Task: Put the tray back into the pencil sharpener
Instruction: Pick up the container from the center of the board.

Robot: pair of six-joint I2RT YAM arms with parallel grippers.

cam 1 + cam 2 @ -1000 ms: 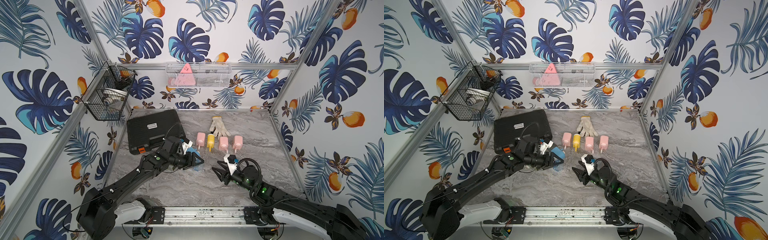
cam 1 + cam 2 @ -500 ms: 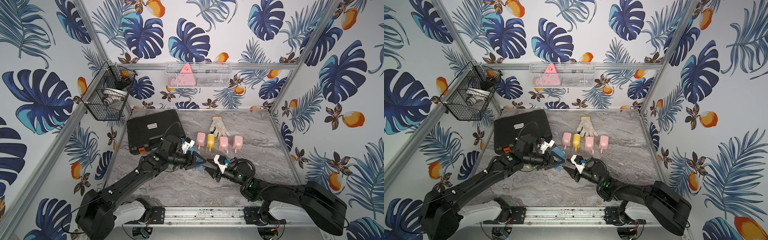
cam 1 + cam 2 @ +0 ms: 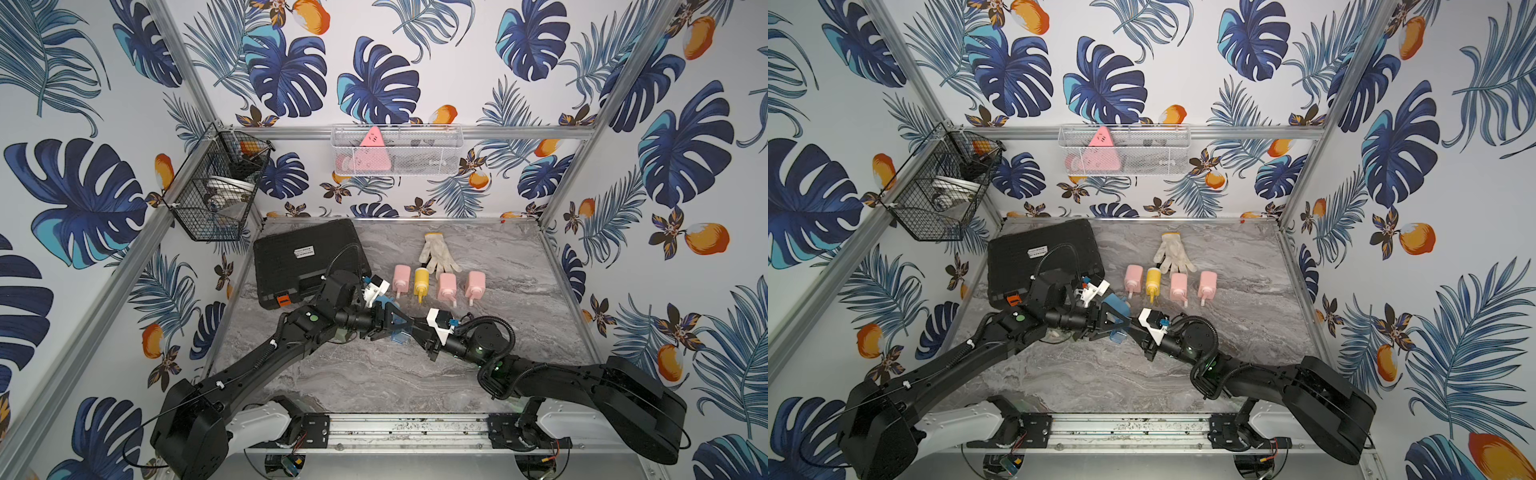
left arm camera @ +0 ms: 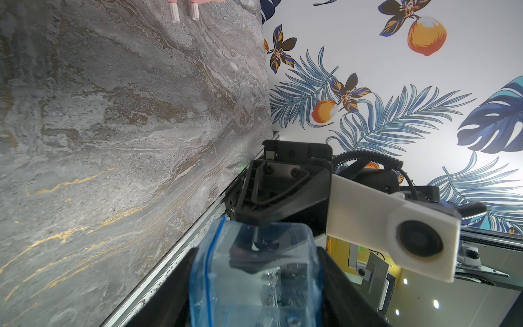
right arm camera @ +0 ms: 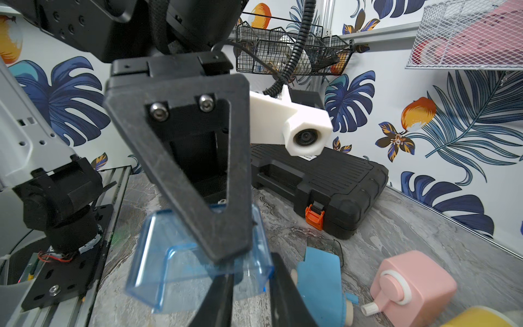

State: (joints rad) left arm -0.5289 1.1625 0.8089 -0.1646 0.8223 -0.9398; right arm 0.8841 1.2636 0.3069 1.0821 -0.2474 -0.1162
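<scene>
Right wrist view: blue shavings tray (image 5: 175, 269) pinched by left gripper (image 5: 223, 249), straddled by right gripper (image 5: 252, 271), grip unclear; could be dropped if released early.

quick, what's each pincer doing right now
left pincer: closed on the clear blue tray.
right pincer: straddles the tray's end wall; clamped or not, cannot tell.

Twin high overviews; close, opposed wrist views, tray (image 5: 158, 269) apparently common.
</scene>
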